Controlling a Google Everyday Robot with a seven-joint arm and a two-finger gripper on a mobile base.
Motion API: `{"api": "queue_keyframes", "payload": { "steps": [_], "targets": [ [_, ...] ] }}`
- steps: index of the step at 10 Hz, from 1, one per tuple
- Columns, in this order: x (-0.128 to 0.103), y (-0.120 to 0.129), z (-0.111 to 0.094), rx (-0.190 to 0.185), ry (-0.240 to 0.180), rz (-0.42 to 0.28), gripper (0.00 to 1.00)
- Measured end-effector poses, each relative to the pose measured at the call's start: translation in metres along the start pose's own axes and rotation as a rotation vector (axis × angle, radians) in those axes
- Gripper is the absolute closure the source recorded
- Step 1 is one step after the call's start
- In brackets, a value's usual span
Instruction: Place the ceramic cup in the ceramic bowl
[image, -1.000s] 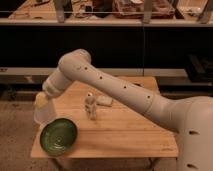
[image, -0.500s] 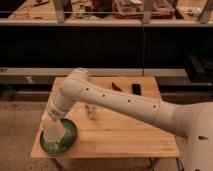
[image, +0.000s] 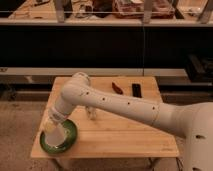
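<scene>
The green ceramic bowl (image: 71, 141) sits at the front left corner of the wooden table (image: 125, 135). My white arm reaches in from the right and bends down over it. The gripper (image: 53, 128) hangs directly above the bowl, opening around the white ceramic cup (image: 57, 137). The cup is low over the bowl's middle, hiding much of the inside. I cannot tell whether the cup touches the bowl.
A small pale figurine (image: 91, 113) stands mid-table, just behind my forearm. A red object (image: 117, 88) and a black bar (image: 136, 90) lie near the table's far edge. Dark shelving runs behind the table.
The gripper has carried the cup from beyond the table's left edge rightward and down, ending over the bowl's middle.
</scene>
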Motion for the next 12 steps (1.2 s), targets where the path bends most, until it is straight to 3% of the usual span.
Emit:
{"api": "queue_keyframes", "payload": {
  "steps": [2, 5, 7, 9, 12],
  "targets": [
    [-0.015, 0.018, 0.027, -0.011, -0.046, 0.018, 0.46],
    [-0.037, 0.043, 0.057, -0.017, -0.101, 0.08, 0.22],
    [-0.037, 0.055, 0.067, -0.024, -0.101, 0.119, 0.2],
    [-0.024, 0.064, 0.067, -0.039, -0.057, 0.15, 0.2],
    [-0.02, 0.068, 0.064, -0.052, -0.046, 0.166, 0.2]
  ]
}}
